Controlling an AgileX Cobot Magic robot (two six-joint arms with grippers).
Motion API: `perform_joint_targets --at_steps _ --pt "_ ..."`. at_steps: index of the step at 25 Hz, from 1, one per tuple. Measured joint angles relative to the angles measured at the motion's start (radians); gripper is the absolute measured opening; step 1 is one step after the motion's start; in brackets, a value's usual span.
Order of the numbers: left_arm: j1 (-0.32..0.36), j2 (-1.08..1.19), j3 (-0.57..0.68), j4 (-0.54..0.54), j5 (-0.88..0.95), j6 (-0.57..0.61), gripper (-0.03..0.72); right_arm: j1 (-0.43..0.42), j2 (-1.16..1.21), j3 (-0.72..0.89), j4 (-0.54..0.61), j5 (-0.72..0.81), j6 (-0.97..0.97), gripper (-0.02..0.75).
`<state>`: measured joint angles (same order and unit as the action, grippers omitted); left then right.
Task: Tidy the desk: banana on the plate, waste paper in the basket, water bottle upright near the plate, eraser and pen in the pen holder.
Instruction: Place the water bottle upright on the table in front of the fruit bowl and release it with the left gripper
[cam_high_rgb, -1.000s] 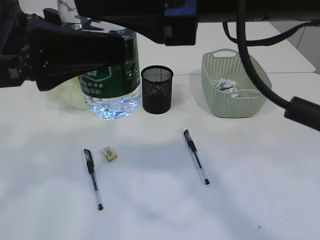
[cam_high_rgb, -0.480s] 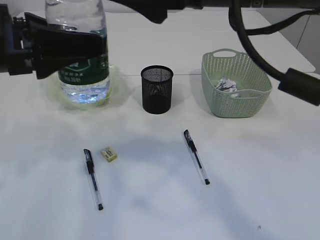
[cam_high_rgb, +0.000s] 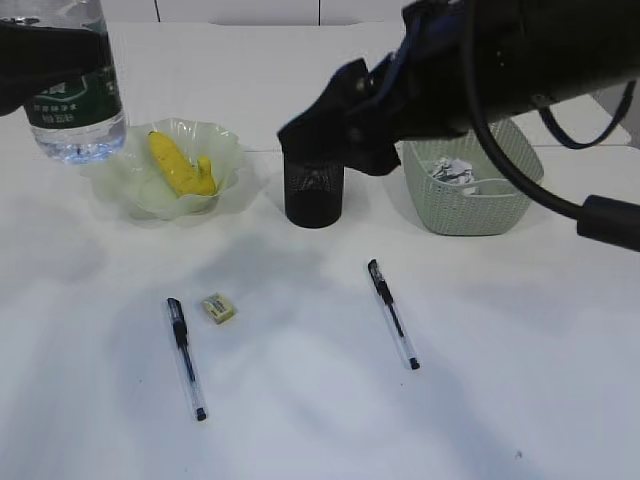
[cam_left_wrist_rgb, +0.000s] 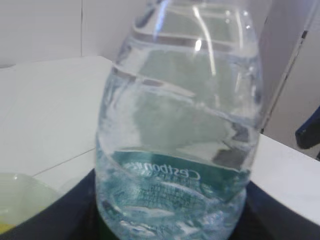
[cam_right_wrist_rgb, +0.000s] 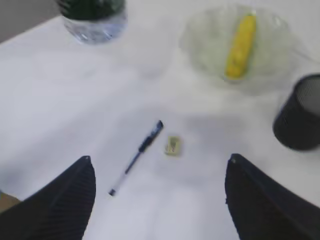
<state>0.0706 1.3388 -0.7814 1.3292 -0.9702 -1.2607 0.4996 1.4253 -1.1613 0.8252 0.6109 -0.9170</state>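
My bottle (cam_high_rgb: 72, 100) is hanging left of the plate (cam_high_rgb: 225, 160) holding the banana (cam_high_rgb: 175, 168); pens (cam_high_rgb: 186, 357) and eraser (cam_high_rgb: 218, 308) are lying before them

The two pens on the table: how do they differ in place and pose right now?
The left pen lies beside the eraser, below the plate; the right pen lies alone, nearer the basket. The left pen runs almost straight toward the camera; the right pen slants more, its tip toward the right. Both look alike, clear barrels with black caps at the far end, and neither is in the pen holder.
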Motion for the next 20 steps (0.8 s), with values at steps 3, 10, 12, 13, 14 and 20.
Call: perform_joint_targets --at_steps 3,10,12,13,14,20 --pt "0.022 0.0 0.0 0.0 0.015 0.014 0.415 0.0 0.0 0.0 -0.309 0.013 0.338 0.596" --pt "0.022 0.007 0.0 0.0 0.078 0.044 0.415 0.0 0.0 0.0 -0.896 0.206 0.84 0.596" --pt "0.022 0.009 0.0 0.0 0.088 0.046 0.415 0.0 0.0 0.0 -0.96 0.241 0.885 0.596" --pt "0.022 0.009 0.0 0.0 0.089 0.046 0.415 0.0 0.0 0.0 -0.974 0.248 0.893 0.596" --pt "0.022 0.011 0.0 0.0 0.092 0.046 0.415 0.0 0.0 0.0 -0.984 0.253 0.9 0.596" --pt "0.022 0.012 0.0 -0.005 0.092 0.054 0.415 0.0 0.0 0.0 -1.011 0.26 0.907 0.594"
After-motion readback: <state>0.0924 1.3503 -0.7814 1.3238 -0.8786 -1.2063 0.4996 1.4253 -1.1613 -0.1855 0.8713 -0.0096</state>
